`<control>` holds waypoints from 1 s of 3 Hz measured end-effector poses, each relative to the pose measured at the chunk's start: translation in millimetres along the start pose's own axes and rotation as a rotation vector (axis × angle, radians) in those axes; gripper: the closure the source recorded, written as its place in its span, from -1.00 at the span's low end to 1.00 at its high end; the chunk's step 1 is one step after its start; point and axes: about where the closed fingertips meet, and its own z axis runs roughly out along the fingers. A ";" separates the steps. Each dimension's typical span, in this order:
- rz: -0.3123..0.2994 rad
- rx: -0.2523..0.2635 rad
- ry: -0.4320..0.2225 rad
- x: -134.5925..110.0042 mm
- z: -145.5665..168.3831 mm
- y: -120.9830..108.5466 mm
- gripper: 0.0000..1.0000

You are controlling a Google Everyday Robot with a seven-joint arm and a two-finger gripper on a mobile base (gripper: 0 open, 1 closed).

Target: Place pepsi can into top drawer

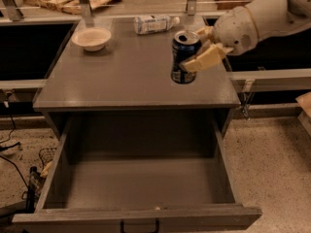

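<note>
Blue pepsi can (184,57) is upright at the counter's (121,76) right side, clamped from the right in the gripper's (193,49) jaws to keep it level. Below, the top drawer (136,218) lies open to receive it.

I see the can (184,57) at the right of the top (121,76), perhaps just off it, with the gripper (193,50) clasping it from the right. Bowl (91,38) back-left, bottle (154,23) behind. Drawer (146,218) open below, in front.

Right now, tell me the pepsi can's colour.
Dark blue pepsi can, silver top, held by the gripper; camera view.
</note>
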 end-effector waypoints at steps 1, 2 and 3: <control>0.025 -0.029 -0.005 12.7 -9.4 35.3 1.00; 0.037 -0.093 0.002 25.2 -4.6 50.0 1.00; 0.036 -0.096 0.002 25.1 -4.3 50.5 1.00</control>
